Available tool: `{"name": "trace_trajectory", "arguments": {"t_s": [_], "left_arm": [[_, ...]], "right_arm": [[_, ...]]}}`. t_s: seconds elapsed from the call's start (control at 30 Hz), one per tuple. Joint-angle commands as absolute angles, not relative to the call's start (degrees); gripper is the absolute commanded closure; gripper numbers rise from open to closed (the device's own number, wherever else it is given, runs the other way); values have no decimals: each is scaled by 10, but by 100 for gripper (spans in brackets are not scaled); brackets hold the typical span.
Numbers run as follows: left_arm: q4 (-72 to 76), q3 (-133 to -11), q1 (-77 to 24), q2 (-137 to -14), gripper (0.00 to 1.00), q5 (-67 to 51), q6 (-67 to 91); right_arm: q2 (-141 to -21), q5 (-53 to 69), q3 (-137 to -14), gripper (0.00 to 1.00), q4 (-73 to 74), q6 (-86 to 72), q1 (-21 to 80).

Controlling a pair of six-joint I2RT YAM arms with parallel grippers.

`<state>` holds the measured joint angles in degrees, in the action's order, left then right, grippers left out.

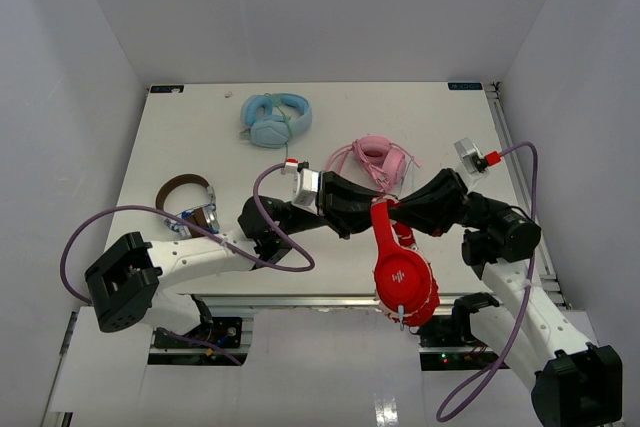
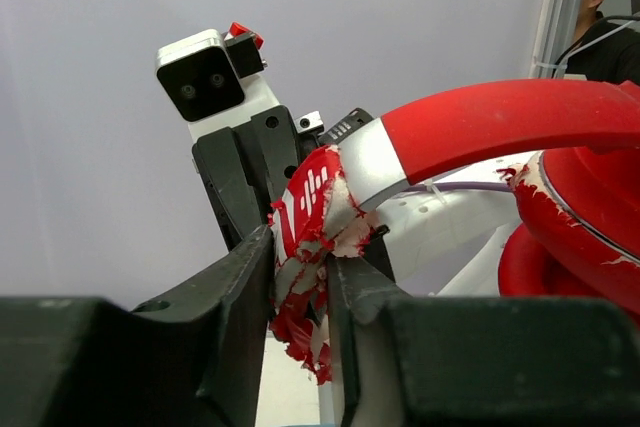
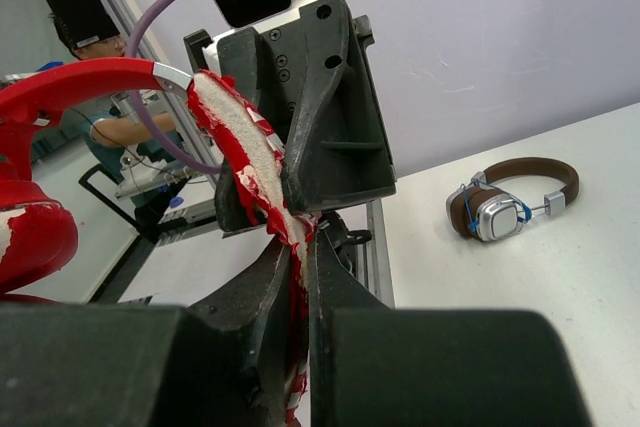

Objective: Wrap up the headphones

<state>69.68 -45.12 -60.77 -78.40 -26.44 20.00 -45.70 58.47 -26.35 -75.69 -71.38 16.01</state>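
The bright red headphones (image 1: 402,269) hang over the table's near edge, earcups down and folded together. Both grippers grip the headband's top from opposite sides. My left gripper (image 1: 367,209) comes from the left and is shut on the headband's peeling red and whitish padding (image 2: 312,209). My right gripper (image 1: 398,211) comes from the right and is shut on the same padding (image 3: 240,152). The left wrist view shows the left gripper (image 2: 303,269), the red band (image 2: 500,117) and an earcup (image 2: 585,217). The right wrist view shows the right gripper (image 3: 301,247). The cable does not show clearly.
Light-blue headphones (image 1: 275,119) lie at the back of the table, pink headphones (image 1: 372,159) just behind the grippers, and brown-and-silver headphones (image 1: 190,203) at the left, also in the right wrist view (image 3: 505,207). White walls enclose the table.
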Motion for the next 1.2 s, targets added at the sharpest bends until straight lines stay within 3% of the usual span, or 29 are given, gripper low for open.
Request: {"name": "trace_trajectory", "arguments": {"t_s": [0.0,0.1,0.23,0.3,0.43,0.53,0.67,0.87,1.17], "left_arm": [[712,-479,-615,-790,79,-305,207],[704,-482,-615,-789,98,-312,207],[691,-475,-615,-778,100,-311,206],[666,-466,-615,-759,100,-305,190],[622,-431,-615,-724,100,-249,145],[578,-422,-615,-696,100,-214,115],[534,-415,-615,-674,100,-174,88],[521,-397,-615,-654,100,-117,81],[534,-378,-615,-654,100,-74,115]], "right_arm": [[-461,555,-268,92,-787,-725,165],[-466,555,-268,92,-781,-724,166],[-472,557,-273,88,-758,-714,166],[-471,560,-277,79,-732,-698,166],[-457,555,-287,45,-622,-628,167],[-446,551,-297,30,-553,-588,167],[-442,552,-309,18,-467,-537,168],[-433,545,-308,16,-388,-469,171],[-459,560,-278,22,-431,-439,180]]}}
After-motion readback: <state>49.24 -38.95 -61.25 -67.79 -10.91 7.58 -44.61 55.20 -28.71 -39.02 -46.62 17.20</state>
